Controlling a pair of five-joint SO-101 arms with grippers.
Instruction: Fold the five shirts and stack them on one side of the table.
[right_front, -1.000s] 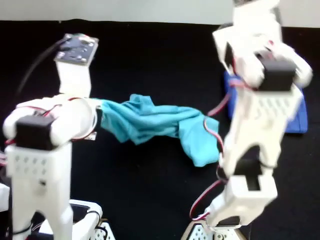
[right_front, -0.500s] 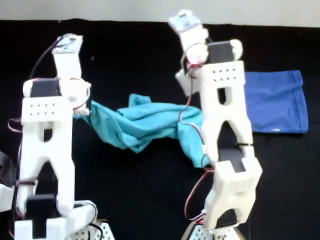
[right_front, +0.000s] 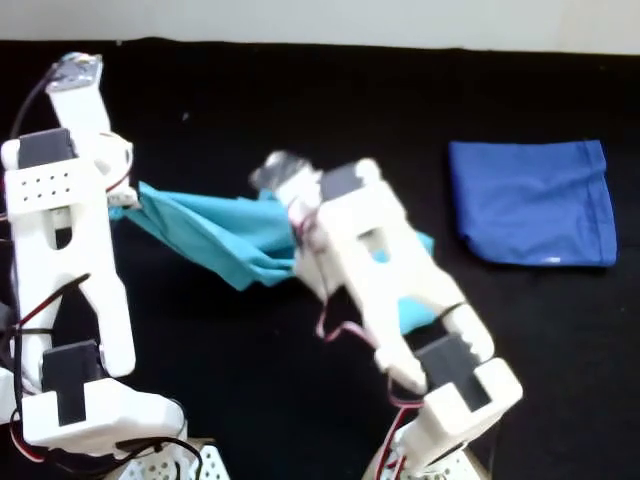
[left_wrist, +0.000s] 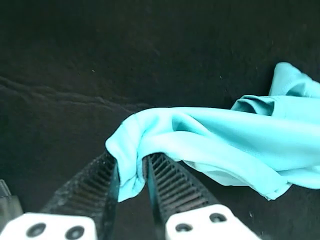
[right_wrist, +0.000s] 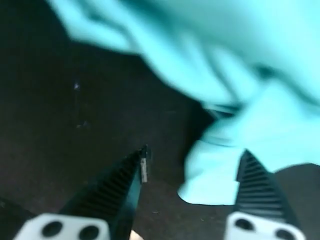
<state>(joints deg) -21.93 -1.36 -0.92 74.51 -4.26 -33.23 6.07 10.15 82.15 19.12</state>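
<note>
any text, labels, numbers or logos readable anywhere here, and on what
No text can be read anywhere.
teal shirt: plain, no print showing.
blue shirt: a small pale mark at its near edge, too small to read.
circuit board at the high view's upper left: too blurred to read.

No readable text, label or number anywhere.

L gripper (left_wrist: 131, 159) clamped on teal shirt (left_wrist: 225, 137) corner, arm upright; R gripper (right_wrist: 194, 154) spread wide, low over shirt's middle.
</note>
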